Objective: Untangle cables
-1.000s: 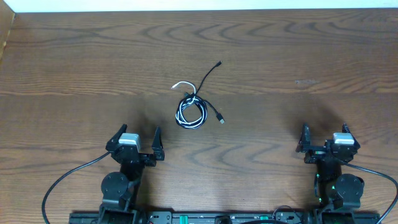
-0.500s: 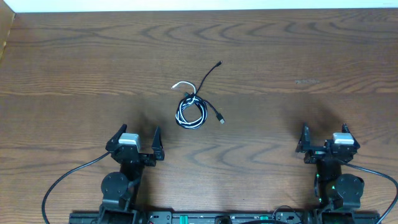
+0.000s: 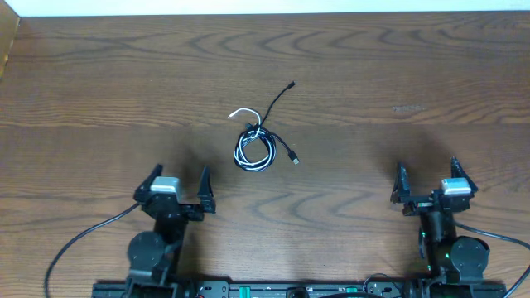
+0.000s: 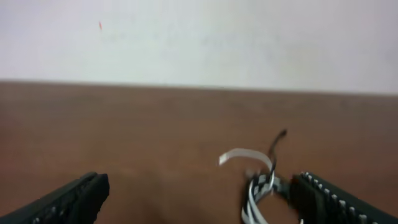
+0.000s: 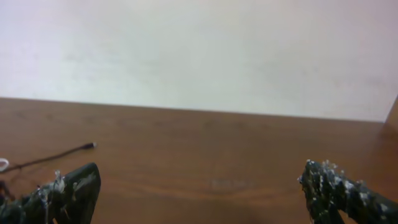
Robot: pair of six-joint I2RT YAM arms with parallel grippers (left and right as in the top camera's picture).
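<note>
- Overhead: left gripper (image 3: 179, 178) is held well above the table (image 3: 373, 74), jaws spread wide, nothing between them.
- Overhead: right gripper (image 3: 428, 174) has its jaws wide apart too and is empty.
- Overhead: the black cable (image 3: 277, 98) and white cable (image 3: 240, 112) lie in one tangled bundle on the table, ahead of the left jaws and off to their right side, not touching them. The bundle is well apart from the right jaws, ahead and far to their left.
- Overhead: both cables are wound together in a small round coil. One black tail runs away from the jaws to a plug, a second short black tail ends in a plug on the coil's right, and a short white end curls out on the far left of the coil.
- Left wrist: left gripper (image 4: 199, 180) shows both fingers at the bottom corners, a wide gap between them, gripping nothing. The coil lies ahead inside that gap, close to the right-hand finger; the white cable (image 4: 245, 154) arcs above it and the black cable (image 4: 283, 132) plug sticks up beyond. The view is blurry, and a pale wall (image 4: 199, 37) stands behind the table.
- Right wrist: right gripper (image 5: 200, 169) is wide open, with bare table between the fingers. A black cable (image 5: 56, 155) tail lies ahead of the left-hand finger — the coil itself is cut off at the left edge.
</note>
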